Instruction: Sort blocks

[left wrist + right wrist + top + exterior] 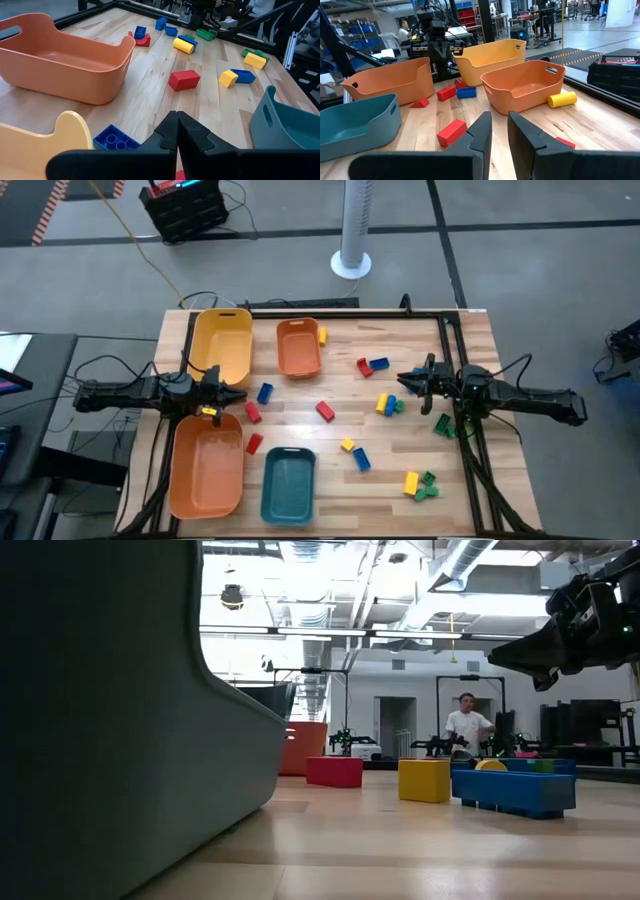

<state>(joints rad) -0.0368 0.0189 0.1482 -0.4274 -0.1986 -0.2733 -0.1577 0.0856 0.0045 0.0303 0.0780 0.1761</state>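
Note:
Small blocks in red, blue, yellow and green lie scattered on the wooden table [420, 450]: a blue block [264, 392] and a red block [252, 412] near my left gripper, and a yellow, blue and green cluster [387, 404] near my right one. My left gripper [228, 393] hovers between the yellow tray [222, 345] and the large orange tray [207, 465]. Its fingers [177, 131] are shut with nothing between them. My right gripper [408, 380] hangs over the table's right part. Its fingers [481, 131] stand a narrow gap apart and hold nothing.
A small orange tray [298, 347] stands at the far middle with a yellow block [322, 335] beside it. A teal tray [288, 485] sits at the near edge. More blocks lie at the near right [418, 483]. A black frame [455, 340] borders the table. A person [467, 725] is in the room behind.

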